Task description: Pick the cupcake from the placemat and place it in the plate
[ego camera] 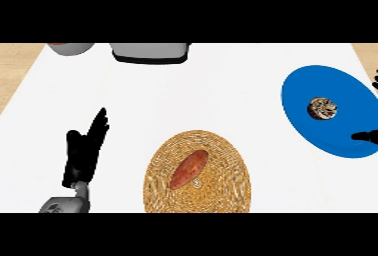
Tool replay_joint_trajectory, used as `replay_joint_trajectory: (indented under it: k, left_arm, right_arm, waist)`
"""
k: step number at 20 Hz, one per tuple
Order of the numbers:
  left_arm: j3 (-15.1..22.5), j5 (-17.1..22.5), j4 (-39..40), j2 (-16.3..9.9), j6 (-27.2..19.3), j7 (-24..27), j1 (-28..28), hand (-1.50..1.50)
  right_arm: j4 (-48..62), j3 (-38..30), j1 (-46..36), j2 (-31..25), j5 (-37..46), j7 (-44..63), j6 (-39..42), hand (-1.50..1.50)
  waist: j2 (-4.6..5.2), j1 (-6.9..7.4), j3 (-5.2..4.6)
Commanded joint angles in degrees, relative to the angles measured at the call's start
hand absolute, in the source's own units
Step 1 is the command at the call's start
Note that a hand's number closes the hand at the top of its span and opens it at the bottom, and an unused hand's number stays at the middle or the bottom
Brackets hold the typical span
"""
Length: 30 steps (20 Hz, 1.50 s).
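I am looking down at the white counter top and reading it from the left. My black left hand is resting at the lower left, fingers straight and pointing up the view, gripping nothing, with its grey forearm coming in from the bottom edge. Up at the far edge, a rounded grey object is showing partly, and just beside it to the right a grey boxy object with a dark base is sitting. At the lower centre, the round woven straw placemat is lying flat, and an elongated orange-brown vegetable, like a sweet potato, is lying on it at a slant. Further right, the blue oval plate is lying near the right edge, and the small brown speckled cupcake is sitting on it, well apart from the placemat. At the far right, only dark fingertips of my right hand are showing over the plate's lower rim, apart from the cupcake; I cannot tell whether that hand is open or closed.
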State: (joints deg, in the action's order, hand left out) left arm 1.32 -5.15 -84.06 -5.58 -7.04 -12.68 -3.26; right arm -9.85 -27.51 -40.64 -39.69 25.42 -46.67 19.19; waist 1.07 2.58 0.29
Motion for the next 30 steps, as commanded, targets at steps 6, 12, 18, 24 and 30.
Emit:
replay_joint_trajectory:
  k: [6, 12, 18, 24, 30]
  left_arm:
    - [1.05, -1.02, 0.86, 0.9, -0.19, 2.04, 0.74, 0.0]
    - [0.8, -1.97, 1.62, 1.66, -1.88, -0.25, -2.59, 0.0]
    - [0.52, -0.45, 1.09, 1.16, 0.0, -0.35, -2.55, 0.0]
    - [-0.57, -0.18, 2.31, 0.8, -0.09, 0.79, -3.18, 0.0]
    - [1.01, -0.58, 1.48, 1.47, 0.46, 1.11, -0.99, 0.0]
  right_arm:
    - [1.49, -0.25, 3.78, -1.58, 0.06, -5.32, -0.49, -1.5]
    - [1.8, -0.37, 2.15, -3.68, 0.06, -2.75, -0.8, -1.5]
    - [2.5, -1.97, 2.67, -5.28, -1.26, -2.54, -1.19, -1.5]
    - [2.68, -4.21, 4.86, -6.37, -3.38, -4.06, -2.13, -1.5]
    - [2.91, -4.63, 5.68, -7.69, -3.46, -2.23, -4.39, -1.5]
  waist:
    - [0.4, 0.5, 0.14]
    - [0.37, 0.17, 0.12]
    - [0.74, 0.98, 0.28]
    - [0.55, 0.32, 0.26]
    - [0.65, 1.18, 0.34]
